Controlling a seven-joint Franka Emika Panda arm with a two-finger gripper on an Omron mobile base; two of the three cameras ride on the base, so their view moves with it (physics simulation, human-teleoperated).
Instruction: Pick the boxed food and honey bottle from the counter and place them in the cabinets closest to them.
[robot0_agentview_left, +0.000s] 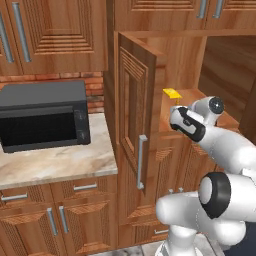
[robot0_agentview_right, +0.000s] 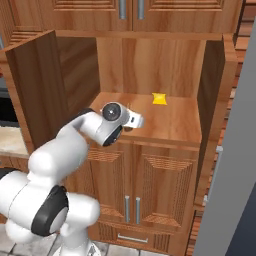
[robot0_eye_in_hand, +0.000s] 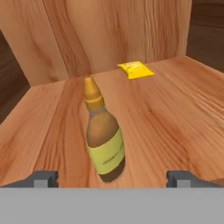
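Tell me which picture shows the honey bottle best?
The hand view. The honey bottle stands upright and close up on the cabinet shelf, between the open jaws and apart from both, with its orange cap and yellow label plain to see. In the left and right base views the robot's arm is in front of where it stands.

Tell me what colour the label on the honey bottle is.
Pale yellow, on the amber-brown honey bottle; clearest in the hand view.

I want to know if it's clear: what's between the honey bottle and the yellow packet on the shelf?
Nothing: in the hand view, only bare wooden shelf lies between the honey bottle and the yellow packet.
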